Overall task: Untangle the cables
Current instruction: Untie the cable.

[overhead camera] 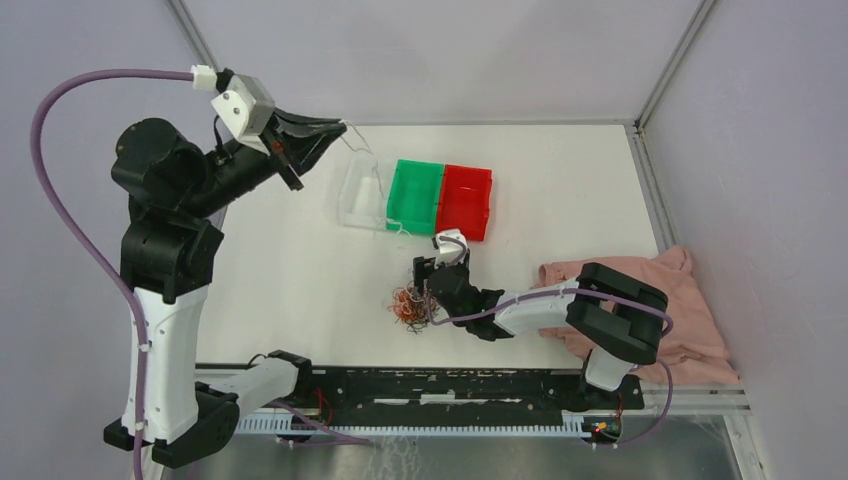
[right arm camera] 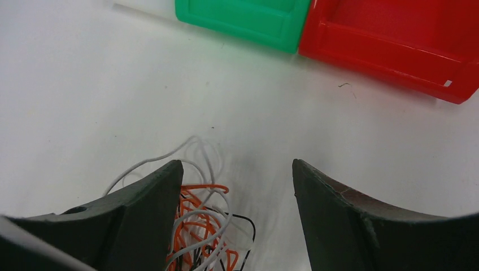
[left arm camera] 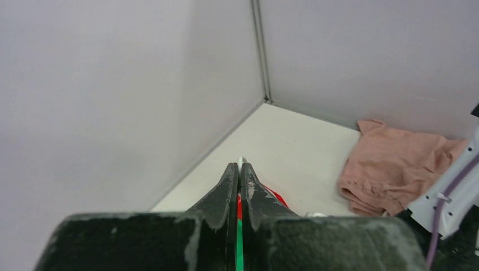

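Cables (overhead camera: 408,305), likely feather-light, springy and snag-prone, lie tangled on the table (overhead camera: 280,270) beneath the spread right gripper (right arm camera: 237,165), best taken by 1 loose loop, while the left gripper (overhead camera: 336,127) pinches 1 white strand (left arm camera: 241,161).

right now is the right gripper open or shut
Open: the right gripper has its fingers wide apart with bare table between them, and the cables lie loose by one finger.
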`<action>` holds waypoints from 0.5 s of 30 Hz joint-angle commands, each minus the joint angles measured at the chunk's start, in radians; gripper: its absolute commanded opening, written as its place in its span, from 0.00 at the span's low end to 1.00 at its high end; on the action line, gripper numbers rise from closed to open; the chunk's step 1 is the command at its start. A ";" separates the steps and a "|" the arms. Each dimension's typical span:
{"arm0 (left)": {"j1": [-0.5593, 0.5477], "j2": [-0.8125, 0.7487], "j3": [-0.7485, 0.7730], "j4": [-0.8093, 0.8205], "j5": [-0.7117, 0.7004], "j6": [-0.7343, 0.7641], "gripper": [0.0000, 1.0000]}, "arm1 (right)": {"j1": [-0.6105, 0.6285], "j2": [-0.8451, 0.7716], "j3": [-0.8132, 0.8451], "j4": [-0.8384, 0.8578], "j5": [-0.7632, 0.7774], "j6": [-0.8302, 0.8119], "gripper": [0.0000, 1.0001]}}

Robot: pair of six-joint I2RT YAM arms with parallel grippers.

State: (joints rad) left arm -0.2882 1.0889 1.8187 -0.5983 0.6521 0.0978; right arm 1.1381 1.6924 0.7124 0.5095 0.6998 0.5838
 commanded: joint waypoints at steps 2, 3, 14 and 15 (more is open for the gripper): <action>-0.002 0.017 0.088 0.169 -0.103 -0.019 0.03 | -0.007 -0.040 -0.015 0.016 0.031 0.031 0.77; -0.002 0.022 0.103 0.183 -0.118 -0.016 0.03 | -0.008 -0.039 -0.018 0.016 0.030 0.035 0.77; -0.002 0.032 0.141 0.332 -0.345 0.039 0.03 | -0.007 -0.083 -0.053 0.027 0.017 0.039 0.78; -0.001 0.028 0.133 0.376 -0.406 0.044 0.03 | -0.007 -0.081 -0.057 0.028 0.017 0.043 0.77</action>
State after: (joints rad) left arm -0.2886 1.1244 1.9347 -0.3878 0.4362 0.0998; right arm 1.1320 1.6527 0.6685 0.5064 0.7052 0.6098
